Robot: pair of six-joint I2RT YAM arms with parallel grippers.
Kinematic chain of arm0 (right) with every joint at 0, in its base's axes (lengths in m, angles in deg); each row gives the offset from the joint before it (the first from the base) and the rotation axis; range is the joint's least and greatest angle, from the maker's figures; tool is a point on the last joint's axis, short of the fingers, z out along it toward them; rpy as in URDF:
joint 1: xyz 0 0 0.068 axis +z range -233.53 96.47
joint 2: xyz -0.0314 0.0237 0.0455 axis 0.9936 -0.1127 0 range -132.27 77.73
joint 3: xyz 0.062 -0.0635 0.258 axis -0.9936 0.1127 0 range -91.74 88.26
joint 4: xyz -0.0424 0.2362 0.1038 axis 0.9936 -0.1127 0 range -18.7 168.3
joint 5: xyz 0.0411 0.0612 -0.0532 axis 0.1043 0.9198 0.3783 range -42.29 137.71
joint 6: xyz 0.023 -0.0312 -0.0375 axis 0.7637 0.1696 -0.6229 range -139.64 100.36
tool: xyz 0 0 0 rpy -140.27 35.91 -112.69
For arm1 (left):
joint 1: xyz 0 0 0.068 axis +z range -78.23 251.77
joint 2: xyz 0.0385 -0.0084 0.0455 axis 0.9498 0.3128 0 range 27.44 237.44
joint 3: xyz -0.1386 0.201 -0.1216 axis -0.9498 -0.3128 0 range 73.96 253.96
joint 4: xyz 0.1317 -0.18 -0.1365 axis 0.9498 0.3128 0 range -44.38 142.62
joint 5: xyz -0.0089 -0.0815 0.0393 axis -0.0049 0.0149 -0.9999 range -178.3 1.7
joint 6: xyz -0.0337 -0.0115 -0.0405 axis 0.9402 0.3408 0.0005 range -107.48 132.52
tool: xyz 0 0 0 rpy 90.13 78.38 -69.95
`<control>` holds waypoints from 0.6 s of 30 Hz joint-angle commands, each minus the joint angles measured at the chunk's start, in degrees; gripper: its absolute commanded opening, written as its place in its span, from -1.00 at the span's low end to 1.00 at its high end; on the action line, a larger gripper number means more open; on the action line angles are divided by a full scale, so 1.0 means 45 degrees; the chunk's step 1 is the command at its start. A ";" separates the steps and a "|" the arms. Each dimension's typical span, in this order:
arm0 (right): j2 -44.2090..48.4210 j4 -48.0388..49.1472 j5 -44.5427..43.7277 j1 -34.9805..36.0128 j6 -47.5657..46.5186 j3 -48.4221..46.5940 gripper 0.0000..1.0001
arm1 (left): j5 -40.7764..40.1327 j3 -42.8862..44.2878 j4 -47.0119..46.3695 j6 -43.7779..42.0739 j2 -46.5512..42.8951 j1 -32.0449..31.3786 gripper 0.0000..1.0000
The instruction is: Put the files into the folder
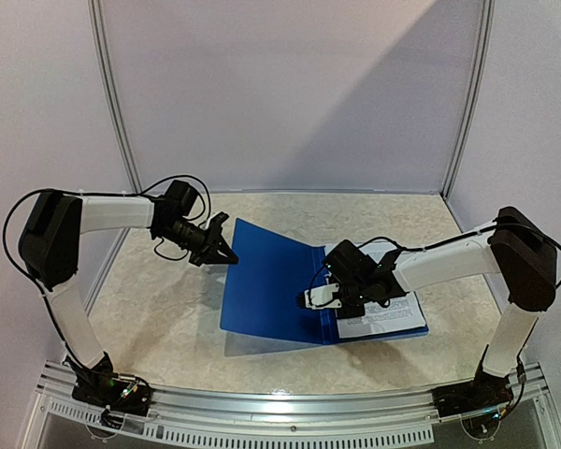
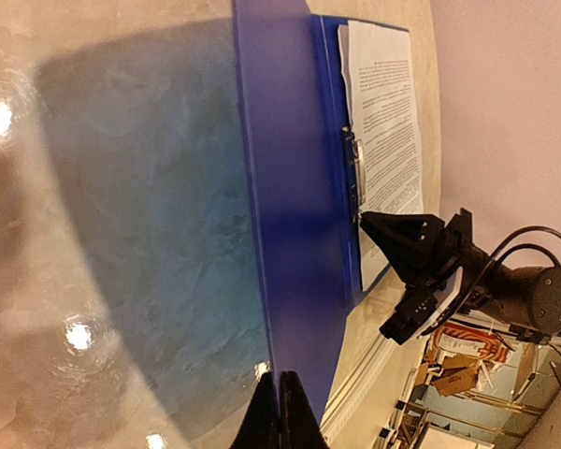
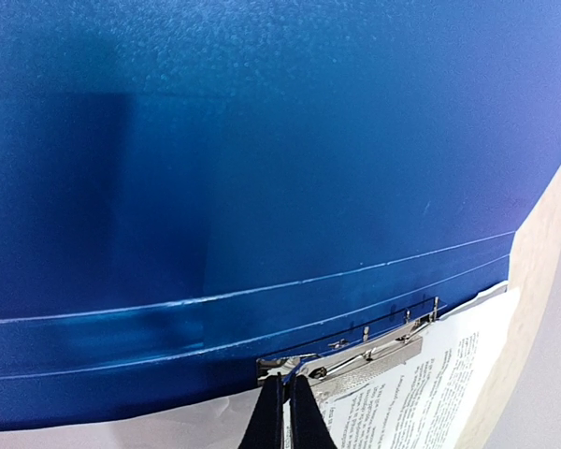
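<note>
The dark-blue folder lies open on the table, its left cover lifted off the surface. My left gripper is shut on that cover's far-left edge, and its fingers pinch the thin edge in the left wrist view. The files, white sheets of dense black text, lie in the folder's right half. My right gripper is at the spine, tips closed on the near end of the metal clip, which rests over the files' edge.
The marbled tabletop shows to the left of the folder and beyond it. White walls close in the back and sides. An aluminium rail runs along the near edge between the arm bases.
</note>
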 commanded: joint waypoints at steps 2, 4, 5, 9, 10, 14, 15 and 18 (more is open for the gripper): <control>-0.0415 -0.1303 0.1051 0.0150 0.0320 0.0185 -0.99 | 0.0252 0.0162 0.0045 -0.0116 0.0148 -0.0259 -1.00; -0.0427 -0.1377 0.0752 0.0153 0.0415 0.0180 -0.93 | 0.0263 0.0162 0.0030 -0.0070 0.0198 -0.0252 -1.00; -0.0441 -0.1409 0.0640 0.0153 0.0408 0.0189 -0.89 | 0.0271 0.0179 0.0030 -0.0067 0.0217 -0.0250 -1.00; -0.0442 -0.1463 0.0473 0.0149 0.0308 0.0224 -0.80 | 0.0224 0.0184 0.0048 -0.0111 0.0125 -0.0261 -1.00; -0.0450 -0.1432 0.0427 0.0152 0.0308 0.0224 -0.79 | 0.0227 0.0168 0.0033 -0.0116 0.0105 -0.0253 -1.00; -0.0432 -0.1459 0.0379 0.0152 0.0360 0.0205 -0.74 | 0.0208 0.0162 0.0041 -0.0133 0.0116 -0.0240 -1.00; -0.0422 -0.1478 0.0352 0.0150 0.0379 0.0190 -0.72 | 0.0227 0.0162 0.0066 -0.0135 0.0136 -0.0241 -1.00; -0.0312 -0.1589 0.0230 0.0148 0.0437 0.0148 -0.66 | 0.0254 0.0182 0.0064 -0.0131 0.0179 -0.0243 -1.00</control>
